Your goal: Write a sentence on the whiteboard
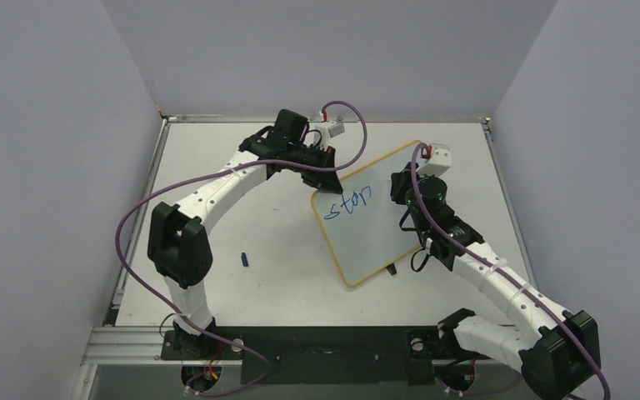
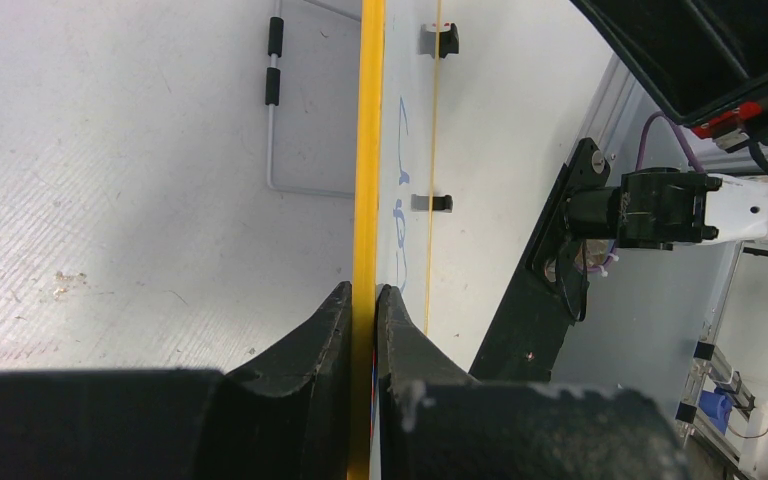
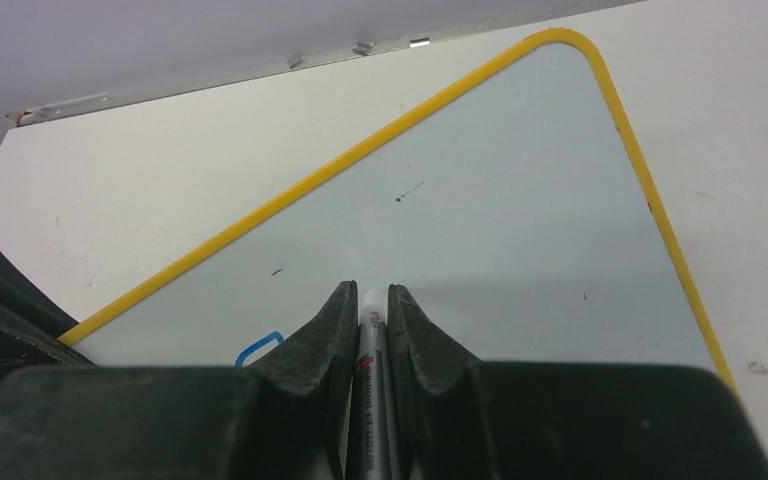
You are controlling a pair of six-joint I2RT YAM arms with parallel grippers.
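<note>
The whiteboard [image 1: 375,242], glossy white with a thin yellow frame, sits turned at an angle mid-table. One line of the sentence [image 1: 347,203] shows in blue near its upper left edge, only part of it readable. My left gripper [image 1: 315,182] is shut on the board's frame at that corner. In the left wrist view its tips [image 2: 365,295] pinch the yellow edge [image 2: 370,150]. My right gripper [image 1: 402,196] hovers at the board's upper right edge. It is shut on a grey marker [image 3: 368,360], whose tip is hidden. A blue stroke [image 3: 260,348] shows left of the fingers [image 3: 330,330].
A small blue marker cap [image 1: 245,259] lies on the table left of the board. A black foot [image 1: 392,268] sticks out under the board's near edge. A thin wire bracket with black sleeves [image 2: 272,100] shows beside the board. Grey walls enclose the table on three sides.
</note>
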